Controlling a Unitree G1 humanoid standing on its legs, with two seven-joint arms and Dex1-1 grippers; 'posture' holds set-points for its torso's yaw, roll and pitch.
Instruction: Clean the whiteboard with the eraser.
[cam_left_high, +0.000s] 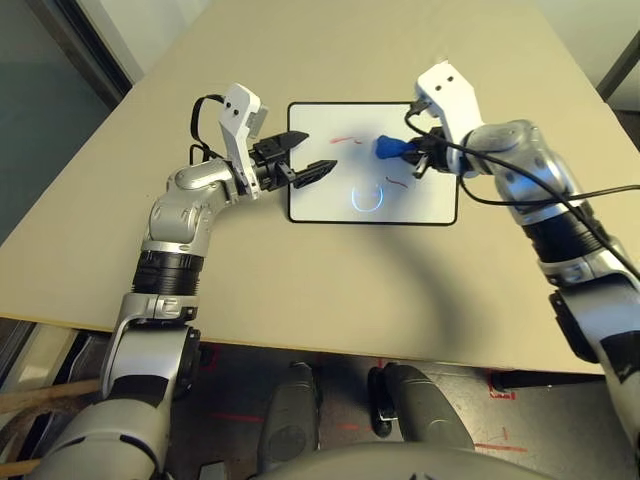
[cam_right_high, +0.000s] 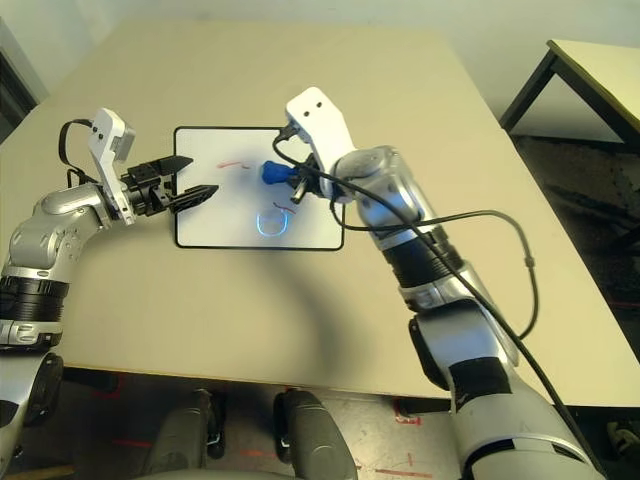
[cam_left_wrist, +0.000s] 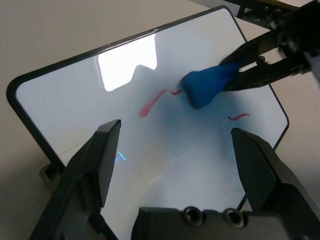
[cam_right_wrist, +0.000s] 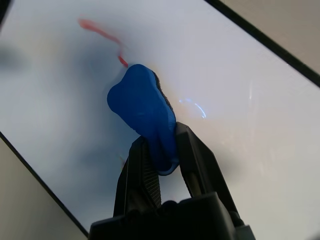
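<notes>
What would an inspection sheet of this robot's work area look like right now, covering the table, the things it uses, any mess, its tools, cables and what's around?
Surface: beige table, bare around the board.
Job's things: whiteboard lies flat, with red marks and a bright blue reflection of a light; blue eraser is on the board beside a red mark.
Clutter: nothing seen.
Grippers: right tool shut on the eraser; left tool open, over the board's left edge, holding nothing.
Cables: black cables run along the right arm, another by the left wrist.
Surroundings: second table to the right; red tape marks on the floor.
</notes>
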